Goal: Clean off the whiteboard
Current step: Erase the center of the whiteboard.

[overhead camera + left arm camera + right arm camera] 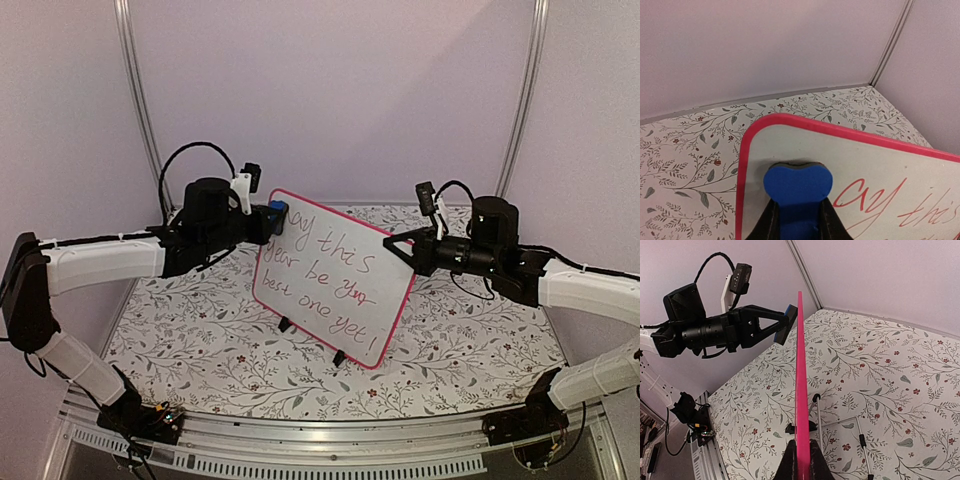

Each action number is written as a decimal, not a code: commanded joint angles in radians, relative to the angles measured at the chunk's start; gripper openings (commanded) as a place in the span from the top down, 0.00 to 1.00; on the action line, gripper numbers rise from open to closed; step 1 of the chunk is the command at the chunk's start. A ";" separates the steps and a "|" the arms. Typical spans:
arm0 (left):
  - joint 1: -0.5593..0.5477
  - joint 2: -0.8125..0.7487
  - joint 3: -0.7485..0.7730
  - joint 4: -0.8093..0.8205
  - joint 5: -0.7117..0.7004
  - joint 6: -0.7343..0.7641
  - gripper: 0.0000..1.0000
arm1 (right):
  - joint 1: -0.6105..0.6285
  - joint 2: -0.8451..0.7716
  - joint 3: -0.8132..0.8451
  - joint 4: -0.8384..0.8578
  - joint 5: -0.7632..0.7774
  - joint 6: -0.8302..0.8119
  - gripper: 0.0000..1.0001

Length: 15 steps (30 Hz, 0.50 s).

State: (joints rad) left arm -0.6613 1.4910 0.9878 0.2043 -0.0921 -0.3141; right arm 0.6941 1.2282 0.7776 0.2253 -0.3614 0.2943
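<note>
The whiteboard point(335, 280), white with a pink-red frame and red handwriting, stands tilted on two black feet at the table's middle. My left gripper point(272, 222) is shut on a blue eraser point(797, 187) and presses it against the board's top left corner, left of the first red letters point(865, 197). My right gripper point(392, 245) is shut on the board's right edge, seen edge-on as a pink strip point(801, 390) between my fingers. The left arm with the eraser point(789, 315) shows in the right wrist view.
The table has a floral cloth point(200, 340). A wire stand point(840, 425) props the board from behind. Pale walls and metal corner posts point(135, 90) enclose the back. An aluminium rail point(330, 440) runs along the near edge.
</note>
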 commanded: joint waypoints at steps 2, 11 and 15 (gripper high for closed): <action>-0.014 -0.004 0.037 0.026 -0.010 0.020 0.86 | 0.044 0.031 -0.012 -0.092 -0.105 -0.080 1.00; -0.014 0.000 0.039 0.008 -0.006 0.023 0.86 | 0.044 0.033 -0.011 -0.093 -0.100 -0.081 1.00; -0.014 -0.012 -0.015 0.025 -0.012 0.008 0.86 | 0.044 0.034 -0.011 -0.093 -0.102 -0.082 1.00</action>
State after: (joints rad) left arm -0.6613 1.4906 1.0187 0.2104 -0.0952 -0.2996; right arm 0.6945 1.2316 0.7792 0.2302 -0.3695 0.2874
